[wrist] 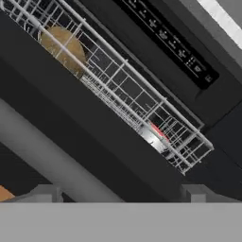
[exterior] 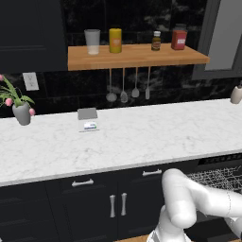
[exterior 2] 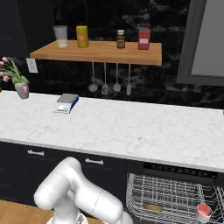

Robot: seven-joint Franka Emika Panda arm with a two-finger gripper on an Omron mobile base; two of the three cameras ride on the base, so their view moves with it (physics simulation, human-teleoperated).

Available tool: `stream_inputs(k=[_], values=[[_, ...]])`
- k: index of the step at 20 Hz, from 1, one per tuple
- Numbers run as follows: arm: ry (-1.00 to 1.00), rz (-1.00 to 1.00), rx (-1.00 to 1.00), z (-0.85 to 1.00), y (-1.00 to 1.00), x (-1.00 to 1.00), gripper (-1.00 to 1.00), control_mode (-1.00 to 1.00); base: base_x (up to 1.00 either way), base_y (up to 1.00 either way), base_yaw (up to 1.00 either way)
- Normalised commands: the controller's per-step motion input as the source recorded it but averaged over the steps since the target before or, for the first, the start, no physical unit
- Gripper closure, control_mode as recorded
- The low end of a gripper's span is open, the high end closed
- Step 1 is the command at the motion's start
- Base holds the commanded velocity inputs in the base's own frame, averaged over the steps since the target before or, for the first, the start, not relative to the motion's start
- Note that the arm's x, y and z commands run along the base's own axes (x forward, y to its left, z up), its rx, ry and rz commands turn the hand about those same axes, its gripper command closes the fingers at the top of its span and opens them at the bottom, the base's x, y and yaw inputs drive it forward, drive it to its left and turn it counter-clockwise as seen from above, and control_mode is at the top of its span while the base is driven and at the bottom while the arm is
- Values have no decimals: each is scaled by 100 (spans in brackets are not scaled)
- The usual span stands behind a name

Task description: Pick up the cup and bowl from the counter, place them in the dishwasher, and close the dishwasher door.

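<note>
Dishwasher (exterior 2: 175, 192) sits under the counter (exterior 2: 131, 127), right of the navy cabinets (exterior: 94, 198). Its wire rack (exterior 2: 166, 197) is pulled out. Cup (exterior 2: 203, 212), pale w/ red interior, sits at the rack's right end; in hand view it shows as a red-and-pale shape (wrist: 156, 134) inside the wires. Bowl (exterior 2: 153, 208), brownish, lies low in the rack's left-centre part; hand view shows it as a tan disc (wrist: 64, 45) behind the wire grid. Both items are in the rack, well apart from each other.

Gripper (wrist: 123, 194): the two grey tips stand far apart at the bottom of hand view, w/ nothing between them; jaws open, holding nothing. Hand cam looks along the dishwasher door (wrist: 71, 118), a broad black panel running diagonally across the view, between tips and rack. Control strip (wrist: 170, 42) w/ pale markings lies beyond the rack.

Arm (exterior: 189, 203) bends low in front of the cabinets, reaching right toward the rack.

Surroundings: counter carries a grey vase w/ pink flowers (exterior: 21, 111) at far left and a small scale-like device (exterior: 88, 118) near the wall. Wooden shelf (exterior 2: 100, 51) above holds a glass (exterior 2: 61, 36), a yellow canister (exterior 2: 82, 36), a small dark bottle (exterior 2: 120, 38) and a red jar (exterior 2: 144, 38). Utensils (exterior 2: 109, 85) hang below the shelf. Wall outlet (exterior: 30, 81) sits left of the shelf.
</note>
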Motion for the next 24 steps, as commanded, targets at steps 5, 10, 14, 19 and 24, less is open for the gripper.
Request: stream_inputs(k=[5, 10, 14, 19, 24], values=[[-2, 0, -15, -100, -36, 0, -100, -100, 0, 0, 0], [-24, 0, -18, -66, -12, 1, -100, -100, 0, 0, 0], [-45, 1, -6, -7, 1, 21, -100, -100, 0, 0, 0], [-37, 12, 1, 11, 3, 66, -100, -100, 0, 0, 0], [-28, 36, 1, 24, -6, 76, -100, -100, 0, 0, 0]])
